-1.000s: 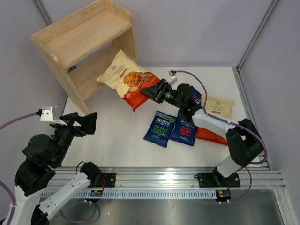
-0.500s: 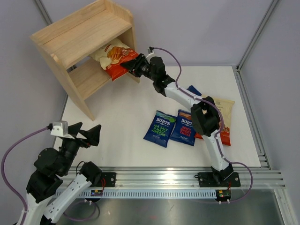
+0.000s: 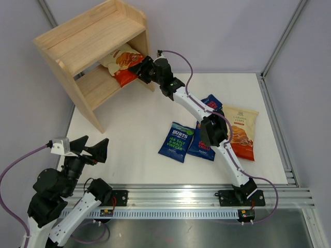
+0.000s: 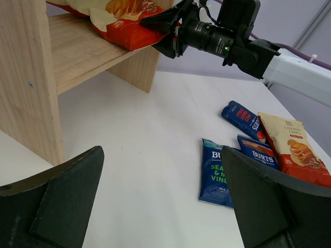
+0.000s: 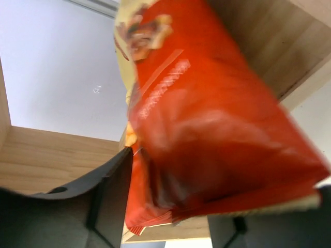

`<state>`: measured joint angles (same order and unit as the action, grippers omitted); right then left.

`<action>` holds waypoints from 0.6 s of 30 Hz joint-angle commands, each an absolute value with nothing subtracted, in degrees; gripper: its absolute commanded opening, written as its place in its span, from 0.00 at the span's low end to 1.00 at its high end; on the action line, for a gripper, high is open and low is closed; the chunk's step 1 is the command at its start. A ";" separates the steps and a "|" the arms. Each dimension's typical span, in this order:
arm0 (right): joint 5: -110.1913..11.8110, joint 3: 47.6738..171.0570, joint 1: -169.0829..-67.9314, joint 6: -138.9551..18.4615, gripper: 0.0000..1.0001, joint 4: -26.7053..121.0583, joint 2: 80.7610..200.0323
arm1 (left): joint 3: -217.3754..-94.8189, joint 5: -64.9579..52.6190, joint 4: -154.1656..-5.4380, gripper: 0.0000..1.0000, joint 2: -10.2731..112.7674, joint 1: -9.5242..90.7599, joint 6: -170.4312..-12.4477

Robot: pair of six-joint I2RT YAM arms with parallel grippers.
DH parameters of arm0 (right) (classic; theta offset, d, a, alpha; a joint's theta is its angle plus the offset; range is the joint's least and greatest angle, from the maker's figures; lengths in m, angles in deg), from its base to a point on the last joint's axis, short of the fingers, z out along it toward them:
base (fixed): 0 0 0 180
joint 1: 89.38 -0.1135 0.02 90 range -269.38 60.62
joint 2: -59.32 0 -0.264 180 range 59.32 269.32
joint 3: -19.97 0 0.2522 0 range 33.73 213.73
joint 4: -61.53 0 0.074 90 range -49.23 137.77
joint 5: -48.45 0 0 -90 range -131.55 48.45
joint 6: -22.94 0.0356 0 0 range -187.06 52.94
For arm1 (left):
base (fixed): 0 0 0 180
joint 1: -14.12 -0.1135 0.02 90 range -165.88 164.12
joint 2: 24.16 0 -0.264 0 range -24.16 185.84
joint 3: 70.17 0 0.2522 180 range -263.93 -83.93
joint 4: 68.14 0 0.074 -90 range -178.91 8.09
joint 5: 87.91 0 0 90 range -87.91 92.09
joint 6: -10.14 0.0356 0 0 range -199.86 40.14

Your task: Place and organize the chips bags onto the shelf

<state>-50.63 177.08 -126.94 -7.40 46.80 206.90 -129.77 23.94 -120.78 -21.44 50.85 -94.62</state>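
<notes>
My right gripper (image 3: 143, 70) is opening on the red bottom end of a cream-and-red Cassava Chips bag (image 3: 120, 63), letting it go inside the lower tier of the wooden shelf (image 3: 77, 46). The right wrist view is filled by that bag (image 5: 207, 129), between my opening fingers (image 5: 111, 196). A second Cassava Chips bag (image 3: 242, 132) lies flat on the table at the right. Three blue Burts bags lie flat: sea salt (image 3: 176, 142), sweet chilli (image 3: 202, 147) partly under my arm, and one (image 3: 212, 102) farther back. My left gripper (image 3: 91, 149) is open and empty at the near left.
The white table (image 3: 134, 124) ends at a metal rail at the front and grey walls behind. The shelf's side panel (image 4: 26, 82) stands close to my left gripper's left. My right arm (image 3: 191, 106) stretches diagonally over the Burts bags.
My right arm has carried the Cassava Chips bag from above the table's middle back and left into the shelf's lower tier. My left arm has lowered a little at the near left.
</notes>
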 commanded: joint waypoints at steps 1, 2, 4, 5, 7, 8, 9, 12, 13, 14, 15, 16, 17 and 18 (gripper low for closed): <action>-46.30 177.87 -127.35 -11.85 0.62 41.10 202.23 | -129.63 24.50 -118.20 0.99 -21.26 50.59 -93.40; -46.03 178.22 -127.26 -12.39 0.65 37.79 201.44 | -129.63 24.42 -118.20 0.99 -21.17 50.59 -93.48; -45.25 178.14 -127.26 -14.06 0.68 33.74 200.56 | -129.81 24.68 -118.47 0.99 -21.08 50.59 -93.57; -45.15 177.35 -127.26 -14.59 0.72 33.01 199.51 | -129.81 24.77 -118.55 0.99 -21.17 50.59 -93.57; -45.41 175.95 -127.17 -15.73 0.78 31.95 198.28 | -129.81 24.94 -118.47 0.99 -21.34 50.68 -93.57; -45.68 175.07 -127.17 -15.99 0.82 31.34 197.40 | -129.72 24.94 -118.38 0.99 -21.35 50.68 -93.48; -45.94 174.89 -127.09 -16.52 0.85 30.64 197.04 | -129.63 24.86 -118.47 0.99 -21.26 50.68 -93.48; -46.47 172.78 -126.91 -17.75 0.96 29.32 195.11 | -129.72 24.94 -118.64 0.99 -20.73 50.59 -93.57; -46.47 171.90 -126.65 -18.02 0.99 29.84 194.41 | -129.81 25.03 -118.64 0.99 -20.47 50.59 -93.66; -46.65 169.37 -126.56 -18.28 1.00 30.45 192.58 | -129.81 25.03 -118.73 0.99 -20.03 50.59 -93.57; -46.73 168.04 -126.47 -19.07 0.99 31.15 191.51 | -129.81 24.94 -118.73 0.99 -19.94 50.59 -93.66; -47.69 166.64 -126.38 -19.60 0.99 32.64 190.37 | -129.89 24.60 -118.73 0.99 -19.68 50.59 -93.66; -48.31 163.66 -126.30 -20.04 0.99 33.70 188.01 | -129.89 24.50 -118.64 0.99 -18.98 50.59 -93.75; -48.84 162.15 -125.95 -20.91 0.99 34.41 186.77 | -129.89 23.89 -118.56 0.99 -18.71 50.59 -93.75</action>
<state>-47.31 165.54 -126.68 -17.28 31.56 195.01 -129.77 23.96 -120.78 -20.80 50.85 -94.62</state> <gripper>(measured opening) 0.990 0.988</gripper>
